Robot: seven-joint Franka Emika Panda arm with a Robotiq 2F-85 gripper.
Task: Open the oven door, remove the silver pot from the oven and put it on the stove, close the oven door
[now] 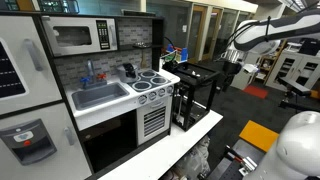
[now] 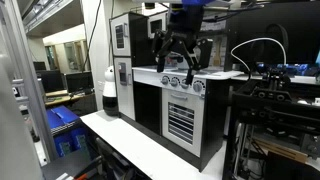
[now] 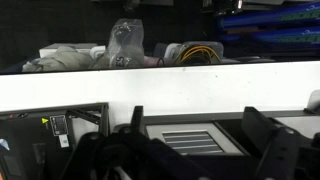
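The oven door [image 1: 153,122] is narrow and white with a window of grey slats, and it stands shut under the stove [image 1: 152,77]. It also shows as the oven door [image 2: 180,120] and, low in the wrist view, as the oven door [image 3: 195,141]. The silver pot is hidden. In both exterior views my gripper [image 2: 176,66] hangs in the air in front of the toy kitchen, clear of the door. Seen from the far side, the gripper [image 1: 232,66] is well away from the kitchen front. In the wrist view the gripper [image 3: 198,135] is open, with nothing between its dark fingers [image 3: 262,128].
A silver microwave [image 1: 80,37] sits above the grey sink [image 1: 100,95]. A wider dark open space is beside the oven door. A dark faucet-like item [image 1: 128,70] stands by the burners. A black frame [image 1: 195,95] stands on the white table [image 1: 170,150].
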